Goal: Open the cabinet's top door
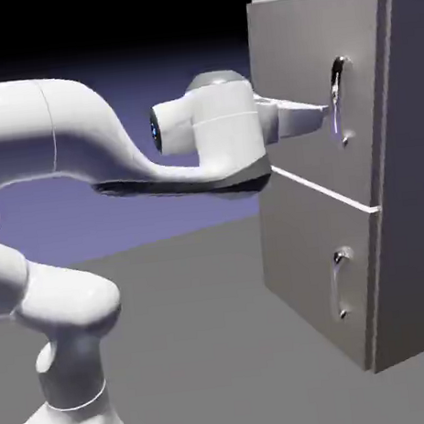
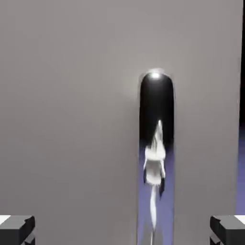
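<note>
Your gripper (image 2: 122,230), fingers spread wide, is at the top door's handle (image 2: 156,112); top door (image 2: 72,119) closed.

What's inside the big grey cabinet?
Nobody can tell from here. The cabinet's top door and bottom door are both shut, so they hide whatever is inside. Only the doors, their chrome handles and one side show.

In the exterior view, the robot arm (image 1: 225,127) spans the left and centre, reaching toward the cabinet (image 1: 310,104) at the right, whose upper door (image 1: 295,50) sits above its lower door (image 1: 303,252).
</note>
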You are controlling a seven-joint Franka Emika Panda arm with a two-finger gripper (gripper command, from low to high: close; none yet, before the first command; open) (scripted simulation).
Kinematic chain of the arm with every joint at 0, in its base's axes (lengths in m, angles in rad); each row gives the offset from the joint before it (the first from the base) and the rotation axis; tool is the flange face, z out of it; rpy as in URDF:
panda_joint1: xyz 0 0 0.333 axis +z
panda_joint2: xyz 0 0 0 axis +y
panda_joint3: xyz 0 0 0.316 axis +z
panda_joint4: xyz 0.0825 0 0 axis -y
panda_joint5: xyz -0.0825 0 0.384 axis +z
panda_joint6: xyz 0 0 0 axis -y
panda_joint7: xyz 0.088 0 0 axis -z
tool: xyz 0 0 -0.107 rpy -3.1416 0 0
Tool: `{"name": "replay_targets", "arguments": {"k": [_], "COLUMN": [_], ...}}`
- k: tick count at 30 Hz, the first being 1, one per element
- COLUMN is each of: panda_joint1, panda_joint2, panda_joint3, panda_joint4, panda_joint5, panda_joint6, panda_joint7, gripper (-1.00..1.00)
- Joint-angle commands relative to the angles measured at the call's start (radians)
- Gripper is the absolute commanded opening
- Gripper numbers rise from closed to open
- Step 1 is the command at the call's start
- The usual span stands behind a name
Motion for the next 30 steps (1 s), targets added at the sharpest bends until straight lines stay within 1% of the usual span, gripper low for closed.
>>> {"name": "replay_targets", "arguments": {"k": [1, 3, 8, 9, 10, 11, 22, 30], "panda_joint1": [0.013, 0.018, 0.201, 0.202, 0.202, 0.202, -0.197, -0.487], "panda_joint2": [-0.004, -0.006, 0.081, 0.081, 0.081, 0.081, 0.071, 0.03], "panda_joint3": [-0.014, -0.02, -0.148, -0.149, -0.149, -0.149, 0.19, 0.453], "panda_joint4": [0.008, 0.012, 0.138, 0.139, 0.139, 0.139, -0.073, -0.187], "panda_joint5": [-0.043, -0.062, -0.102, -0.102, -0.102, -0.102, 0.09, 0.246], "panda_joint6": [-0.001, -0.001, -0.031, -0.031, -0.031, -0.031, -0.132, -0.152], "panda_joint7": [0.035, 0.05, 0.081, 0.081, 0.081, 0.081, 0.075, 0.079], "gripper": [0.0, 0.0, 0.0, 0.0, -1.0, -1.0, -1.0, -1.0]}}
